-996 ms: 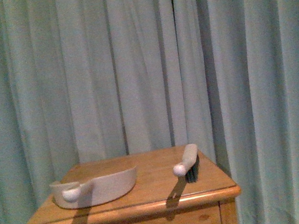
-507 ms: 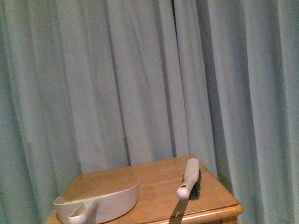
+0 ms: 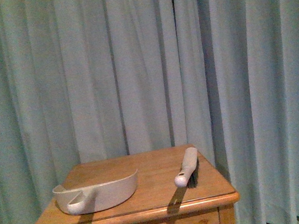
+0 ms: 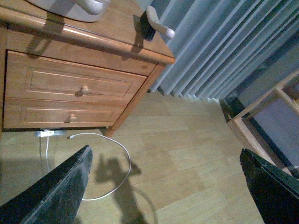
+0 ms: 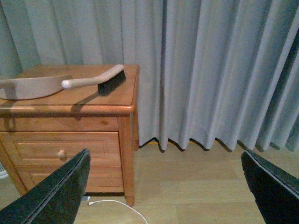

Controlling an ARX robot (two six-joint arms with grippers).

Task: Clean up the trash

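Against half a second ago, the nightstand (image 3: 131, 217) sits a little higher in my front view. The dustpan (image 3: 108, 191) and brush (image 3: 186, 168) lie on its top as before. My left gripper (image 4: 164, 154) and right gripper (image 5: 164, 156) both hang out in front of the nightstand, fingers spread wide, holding nothing. The dustpan's wall hides its inside, so where the trash is, I cannot tell.

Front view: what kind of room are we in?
Likely a home room, maybe a bedroom: a wooden drawered nightstand, floor-length curtains behind it, and wood-look flooring.
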